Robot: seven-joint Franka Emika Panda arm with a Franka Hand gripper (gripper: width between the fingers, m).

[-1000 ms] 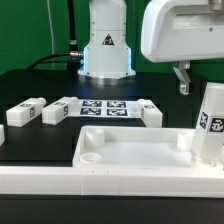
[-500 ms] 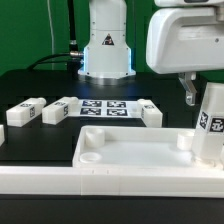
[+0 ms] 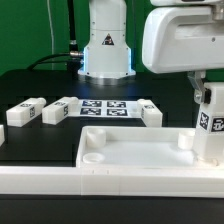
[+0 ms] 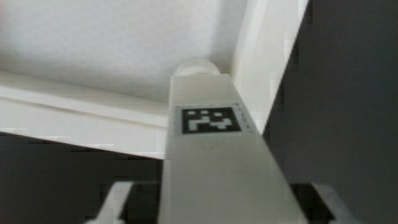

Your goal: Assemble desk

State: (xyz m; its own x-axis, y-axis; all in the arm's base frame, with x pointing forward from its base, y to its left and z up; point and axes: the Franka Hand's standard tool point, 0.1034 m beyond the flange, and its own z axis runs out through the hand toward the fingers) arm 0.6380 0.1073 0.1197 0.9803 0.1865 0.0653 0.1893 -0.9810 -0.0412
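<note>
The tray (image 3: pixel 135 131) lies on the black surface (image 3: pixel 50 142) at the front, its long side just behind the white rail (image 3: pixel 60 186). One leg (image 3: pixel 212 125) stands upright in the tray, in the corner at the exterior view's right, and its tag faces the camera. I can make out round sockets in the tray's other visible corners.

I count four legs in all. Three lie flat on the surface behind the tray. Two are close together toward the exterior view's left, the outer leg (image 3: pixel 27 113) and the inner leg (image 3: pixel 57 110). The third leg (image 3: pixel 150 111) is toward the right. The marker board (image 3: pixel 103 106) lies between the inner leg and the third leg, and my base (image 3: pixel 107 50) rises behind it. A white piece (image 3: pixel 4 135) is cut off by the left edge, and I cannot tell what it is.

My claw (image 4: pixel 219 206) is at the top of the standing leg, with one side of it on each flank in the wrist view. It is pressing on the leg. In the exterior view one finger of the claw shows below my wrist housing.
</note>
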